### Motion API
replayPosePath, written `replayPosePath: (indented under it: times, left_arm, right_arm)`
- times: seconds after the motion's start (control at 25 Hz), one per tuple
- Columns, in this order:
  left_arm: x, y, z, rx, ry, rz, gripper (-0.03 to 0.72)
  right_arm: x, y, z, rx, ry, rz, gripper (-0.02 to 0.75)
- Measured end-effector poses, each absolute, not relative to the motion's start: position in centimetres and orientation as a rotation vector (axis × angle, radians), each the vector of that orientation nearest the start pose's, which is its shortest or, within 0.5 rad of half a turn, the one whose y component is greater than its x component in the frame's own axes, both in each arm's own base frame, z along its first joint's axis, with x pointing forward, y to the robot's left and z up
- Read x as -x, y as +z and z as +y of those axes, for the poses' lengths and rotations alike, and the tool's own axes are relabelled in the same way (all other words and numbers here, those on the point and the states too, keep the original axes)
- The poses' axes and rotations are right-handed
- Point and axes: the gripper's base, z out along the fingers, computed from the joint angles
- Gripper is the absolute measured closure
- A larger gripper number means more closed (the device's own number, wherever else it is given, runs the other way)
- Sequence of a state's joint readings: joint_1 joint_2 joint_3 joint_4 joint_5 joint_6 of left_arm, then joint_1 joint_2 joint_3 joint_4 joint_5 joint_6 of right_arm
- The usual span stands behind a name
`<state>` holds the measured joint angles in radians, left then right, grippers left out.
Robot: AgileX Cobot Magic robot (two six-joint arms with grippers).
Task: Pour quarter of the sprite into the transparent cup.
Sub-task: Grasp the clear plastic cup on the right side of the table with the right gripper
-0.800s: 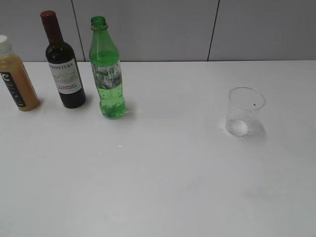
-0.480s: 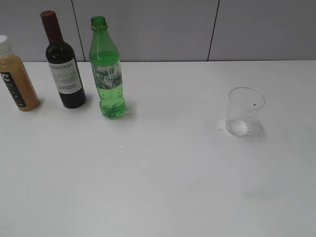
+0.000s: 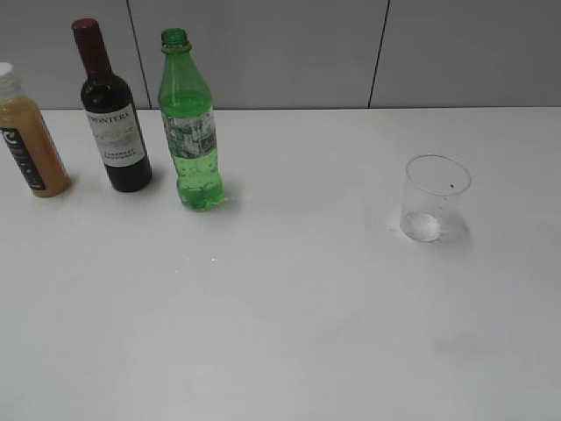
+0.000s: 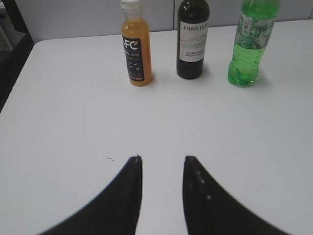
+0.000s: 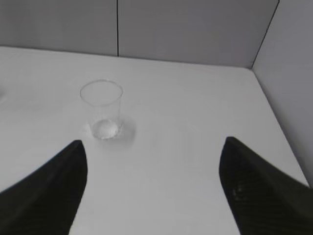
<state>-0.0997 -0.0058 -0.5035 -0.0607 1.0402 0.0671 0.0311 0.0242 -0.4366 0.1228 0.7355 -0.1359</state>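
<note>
My left gripper hangs over the white surface with its jaws partly apart and nothing between them. My right gripper is spread wide and empty too. The sprite stands upright and capless near the surface's far edge, toward the left, just beside the dark wine bottle, with the orange juice bottle at the left edge. The transparent cup stands upright toward the right edge, well apart from the bottles, ahead of my right gripper.
</note>
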Motion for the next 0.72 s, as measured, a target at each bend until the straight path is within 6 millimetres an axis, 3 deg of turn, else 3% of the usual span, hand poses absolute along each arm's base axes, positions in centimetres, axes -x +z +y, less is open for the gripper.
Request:
replayPosePath:
  times: [0.72]
  left_arm:
    - [0.6, 28.0, -0.4, -0.17, -0.093, 2.007, 0.46]
  right_arm:
    - [-11.0, 30.9, 0.5, 0.086, 0.004, 1.696, 0.104]
